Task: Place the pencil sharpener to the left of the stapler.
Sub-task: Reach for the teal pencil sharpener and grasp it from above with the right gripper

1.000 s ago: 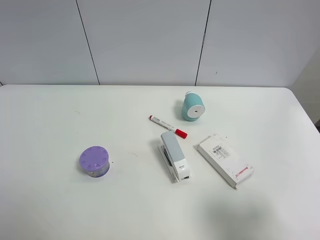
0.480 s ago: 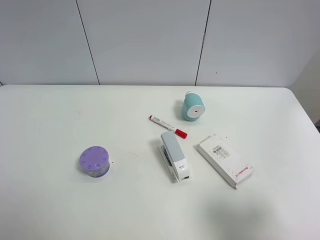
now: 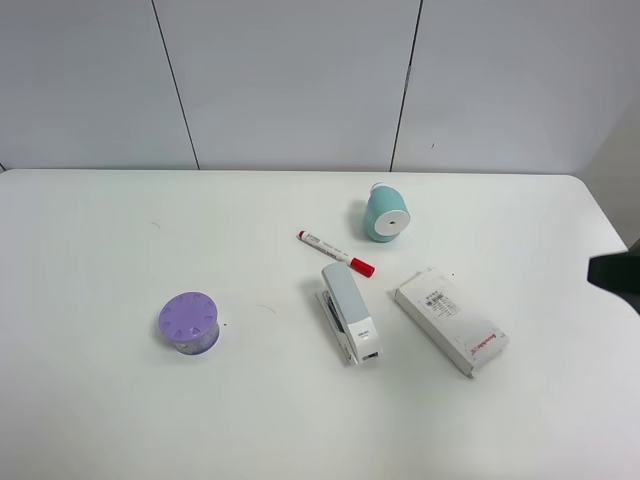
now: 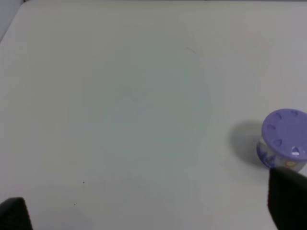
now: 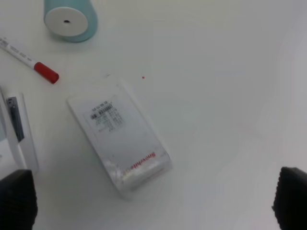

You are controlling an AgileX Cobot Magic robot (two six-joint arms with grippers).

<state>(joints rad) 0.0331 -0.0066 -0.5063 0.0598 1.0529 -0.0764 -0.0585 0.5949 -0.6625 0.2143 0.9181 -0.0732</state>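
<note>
Pencil sharpener [image 3: 386,214], the small teal egg-shaped plastic one with a flat white face, is lying on the white worktop [image 3: 120,400], far and slightly right of the elongated white stapler [image 3: 349,312] with its grey-blue top arm. A red-capped white marker [image 3: 335,253] is lying between them. Nothing is gripping the sharpener, so the whole task is waiting: grasp, carry, set down on the stapler's left. The right gripper [image 5: 153,201], probably the dark shape at the exterior view's right edge, is hanging right of the flat white rectangular box [image 5: 120,139], fingers spread wide and holding nothing. The left gripper [image 4: 151,206], likewise spread and unloaded, is facing the worktop near the purple round container [image 4: 283,143].
</note>
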